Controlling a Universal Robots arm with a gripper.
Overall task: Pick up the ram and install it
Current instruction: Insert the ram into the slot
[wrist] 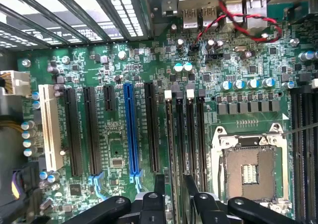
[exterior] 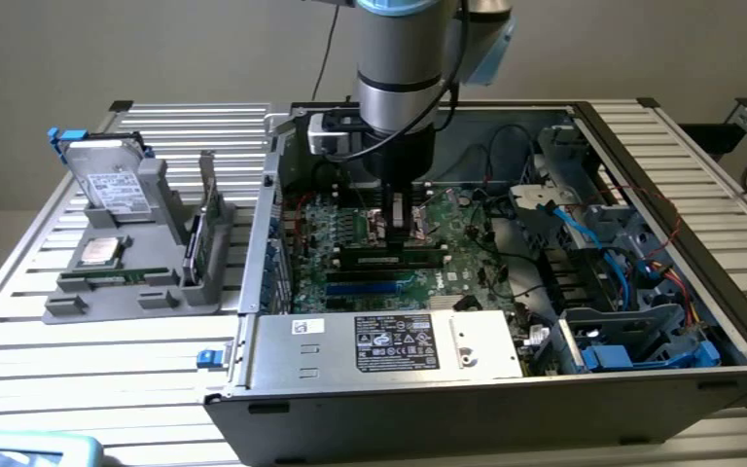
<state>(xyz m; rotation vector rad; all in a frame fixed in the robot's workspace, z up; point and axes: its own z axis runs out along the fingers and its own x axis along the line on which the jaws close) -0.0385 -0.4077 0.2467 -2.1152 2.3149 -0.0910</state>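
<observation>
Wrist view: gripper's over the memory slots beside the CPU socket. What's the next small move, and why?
Probably raise the gripper straight up, clear of the board. Its fingers stand apart and grip nothing, over the memory slots next to the CPU socket. In the exterior view a long dark stick, likely the ram, sits in a slot under it. Whether it is latched I cannot tell.

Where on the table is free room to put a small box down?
Bare slats between the gray fixture and the near edge, on the exterior view's left of the case. Inside the case is crowded: arm, cables.
</observation>
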